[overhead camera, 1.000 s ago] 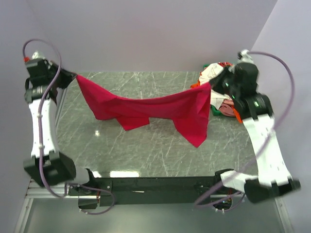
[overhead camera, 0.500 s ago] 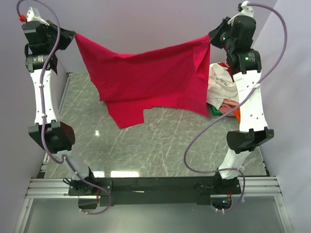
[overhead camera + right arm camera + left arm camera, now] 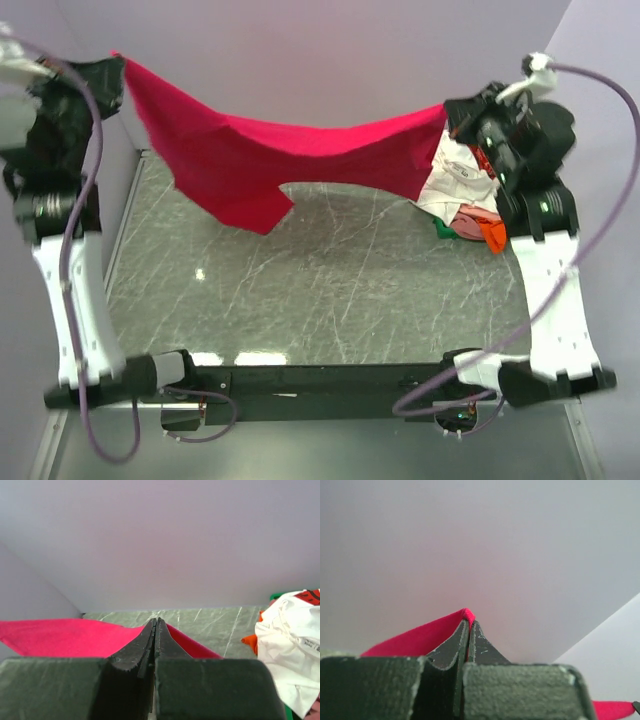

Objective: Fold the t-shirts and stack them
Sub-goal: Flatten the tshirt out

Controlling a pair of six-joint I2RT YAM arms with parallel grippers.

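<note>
A crimson red t-shirt [image 3: 270,150] hangs stretched in the air between both arms, sagging in the middle above the table. My left gripper [image 3: 118,62] is shut on its upper left edge, high at the far left; red cloth [image 3: 420,637] shows pinched at the fingertips [image 3: 469,624]. My right gripper [image 3: 447,110] is shut on the shirt's right edge, with red cloth [image 3: 60,637] on both sides of the closed fingers [image 3: 156,625]. A heap of other t-shirts [image 3: 460,190], white, orange, pink and green, lies at the far right of the table.
The marble-patterned table [image 3: 320,290] lies under the hanging shirt. Lilac walls close in the back and both sides. The white printed shirt [image 3: 290,645] of the heap lies below my right gripper.
Both arms lifted the red shirt higher. Since half a second ago, the left end rose and moved outward left, the right end moved back toward me, and the shirt now sags.
</note>
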